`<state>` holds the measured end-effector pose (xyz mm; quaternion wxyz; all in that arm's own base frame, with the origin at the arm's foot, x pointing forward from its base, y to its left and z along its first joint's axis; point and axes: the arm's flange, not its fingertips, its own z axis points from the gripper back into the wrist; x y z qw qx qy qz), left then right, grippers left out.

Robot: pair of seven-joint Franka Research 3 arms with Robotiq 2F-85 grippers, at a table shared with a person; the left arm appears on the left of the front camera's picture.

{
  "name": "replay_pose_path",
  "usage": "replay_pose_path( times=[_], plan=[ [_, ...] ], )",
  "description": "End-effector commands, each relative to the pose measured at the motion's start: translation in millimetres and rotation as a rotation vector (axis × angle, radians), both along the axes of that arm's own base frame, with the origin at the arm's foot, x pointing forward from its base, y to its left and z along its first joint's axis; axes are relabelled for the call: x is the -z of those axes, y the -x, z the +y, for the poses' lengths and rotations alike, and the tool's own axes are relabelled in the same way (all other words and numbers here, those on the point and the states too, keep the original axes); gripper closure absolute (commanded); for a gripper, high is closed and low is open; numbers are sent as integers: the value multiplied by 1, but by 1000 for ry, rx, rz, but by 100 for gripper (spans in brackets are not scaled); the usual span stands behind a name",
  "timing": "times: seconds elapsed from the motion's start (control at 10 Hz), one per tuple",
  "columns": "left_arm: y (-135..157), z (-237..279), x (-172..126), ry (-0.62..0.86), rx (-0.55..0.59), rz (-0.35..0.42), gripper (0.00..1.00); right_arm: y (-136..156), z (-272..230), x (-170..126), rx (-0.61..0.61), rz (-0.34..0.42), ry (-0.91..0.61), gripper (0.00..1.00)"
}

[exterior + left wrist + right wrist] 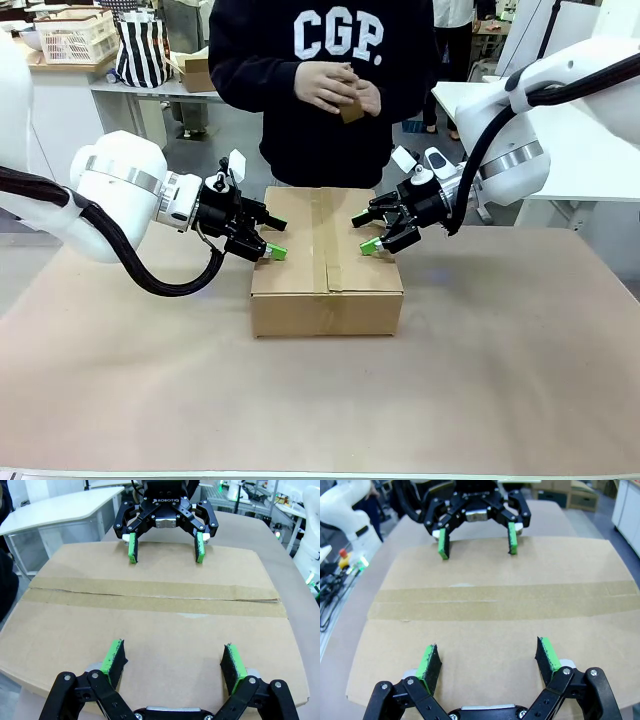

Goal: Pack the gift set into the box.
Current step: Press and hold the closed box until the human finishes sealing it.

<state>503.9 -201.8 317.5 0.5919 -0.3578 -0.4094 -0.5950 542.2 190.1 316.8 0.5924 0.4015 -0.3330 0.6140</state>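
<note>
The box (326, 262) sits at the middle of the table's back edge, shut, with tape (322, 240) along its top. The left gripper (274, 238) is at the box's left edge and the right gripper (366, 232) at its right edge, both spread wide and holding nothing. Bare table lies in front and to both sides. The person's hands (338, 88) hold a small brown thing behind the box.

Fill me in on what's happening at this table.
A closed brown box, taped along its top seam, sits at the middle of the table's back edge. The left tool and the right tool hover over its top from opposite sides, both open and holding nothing. Across the table a person stands with both hands together at the chest, holding a small brown item that is too small to identify. Nothing is being packed at this instant.
</note>
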Motion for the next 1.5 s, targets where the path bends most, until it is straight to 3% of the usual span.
replay_pose_path(
  times=[0.0,1.4],
  plan=[
    [2,1,3,3,-1,-1,0,1,0,4,8,5,1,0],
    [2,1,3,3,-1,-1,0,1,0,4,8,5,1,0]
  ],
)
